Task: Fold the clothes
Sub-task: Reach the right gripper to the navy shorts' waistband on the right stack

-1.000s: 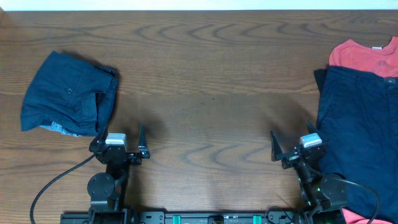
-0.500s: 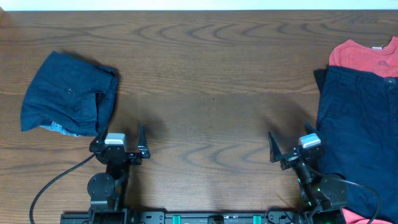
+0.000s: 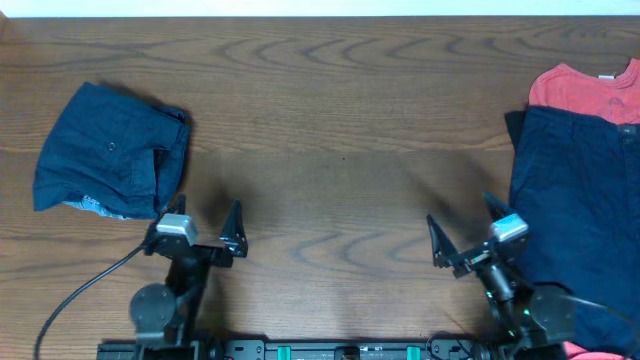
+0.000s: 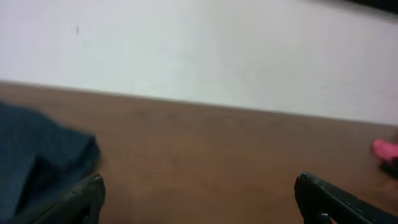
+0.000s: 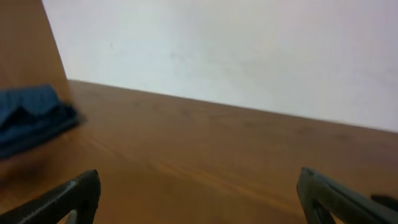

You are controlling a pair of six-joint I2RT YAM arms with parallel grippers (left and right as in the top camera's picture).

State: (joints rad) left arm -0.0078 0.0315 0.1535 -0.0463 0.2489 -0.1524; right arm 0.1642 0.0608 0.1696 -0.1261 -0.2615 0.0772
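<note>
A folded pair of navy shorts with a small-buttoned pocket lies at the table's left. A second pair of navy shorts lies spread flat at the right, over a coral-red T-shirt. My left gripper is open and empty, just right of and below the folded shorts, whose edge shows in the left wrist view. My right gripper is open and empty, just left of the spread shorts. The folded shorts also show far left in the right wrist view.
The brown wooden table runs between the two garments. A black cable trails from the left gripper's wrist. A bit of pink cloth shows at the bottom right corner. A white wall stands behind the table.
Both grippers have risen a little and tilted. The garments have not moved.
</note>
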